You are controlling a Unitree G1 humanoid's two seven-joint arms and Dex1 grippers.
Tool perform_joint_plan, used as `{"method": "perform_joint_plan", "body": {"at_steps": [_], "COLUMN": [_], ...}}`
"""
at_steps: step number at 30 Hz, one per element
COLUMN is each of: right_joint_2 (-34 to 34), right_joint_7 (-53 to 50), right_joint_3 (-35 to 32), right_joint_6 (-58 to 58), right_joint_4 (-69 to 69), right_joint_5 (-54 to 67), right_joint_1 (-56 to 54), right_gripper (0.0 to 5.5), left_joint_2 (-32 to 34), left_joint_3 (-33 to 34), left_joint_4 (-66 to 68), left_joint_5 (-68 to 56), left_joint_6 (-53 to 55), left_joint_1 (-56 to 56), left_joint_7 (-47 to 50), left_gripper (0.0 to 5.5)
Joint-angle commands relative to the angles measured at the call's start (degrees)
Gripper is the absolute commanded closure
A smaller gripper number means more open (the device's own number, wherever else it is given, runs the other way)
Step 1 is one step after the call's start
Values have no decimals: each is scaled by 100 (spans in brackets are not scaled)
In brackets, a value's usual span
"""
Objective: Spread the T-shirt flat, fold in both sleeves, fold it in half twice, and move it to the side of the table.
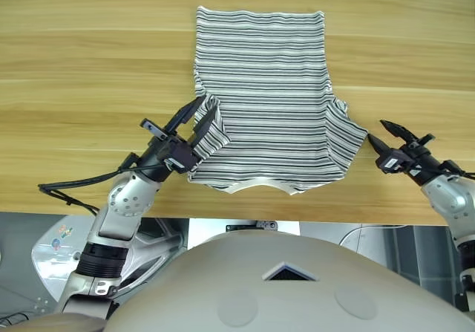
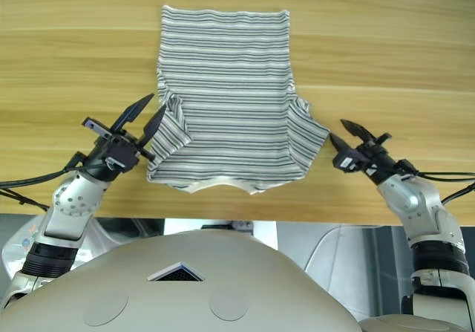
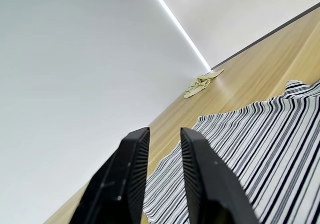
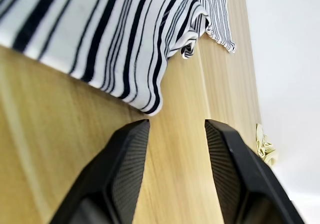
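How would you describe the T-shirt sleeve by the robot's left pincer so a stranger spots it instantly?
On the wooden table lies a striped T-shirt. Its sleeve beside the left pincer is turned inward over the body, its stripes slanting across the level ones, whereas the other sleeve sticks outward toward the right pincer.

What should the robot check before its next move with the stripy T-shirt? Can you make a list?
1. T-shirt spread on the table: ok.
2. Left sleeve folded in: ok.
3. Right sleeve folded in: not ok, it sticks out sideways.
4. Right gripper open, beside that sleeve: ok.
5. Left gripper open, holding nothing: ok.
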Motion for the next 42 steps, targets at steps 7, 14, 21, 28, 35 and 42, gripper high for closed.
{"method": "perform_joint_plan", "body": {"at_steps": [7, 14, 21, 28, 35, 42], "right_joint_2": [-137, -146, -172, -143, -47, 148], "right_joint_7": [129, 40, -57, -169, -245, 541], "right_joint_3": [540, 680, 755, 756, 644, 617], "right_joint_6": [-50, -43, -63, -53, -289, -273], "right_joint_4": [-44, 21, 119, 313, 21, -1194], "right_joint_5": [16, 35, 87, 158, 642, 2317], "right_joint_1": [71, -24, -71, -199, -156, 11], "right_gripper": [343, 375, 498, 549, 549, 549], "left_joint_2": [-132, -200, -237, -268, -298, -308], "left_joint_3": [-33, -38, -34, -54, -72, -93], "left_joint_4": [32, 59, 74, 130, 194, 280], "left_joint_5": [128, 149, 143, 139, 138, 184], "left_joint_6": [20, -1, -42, -76, -152, -206], "left_joint_1": [20, 19, 33, 26, 15, 29], "left_joint_7": [-103, -157, -180, -177, -185, -206], "left_gripper": [437, 431, 431, 431, 431, 431]}}
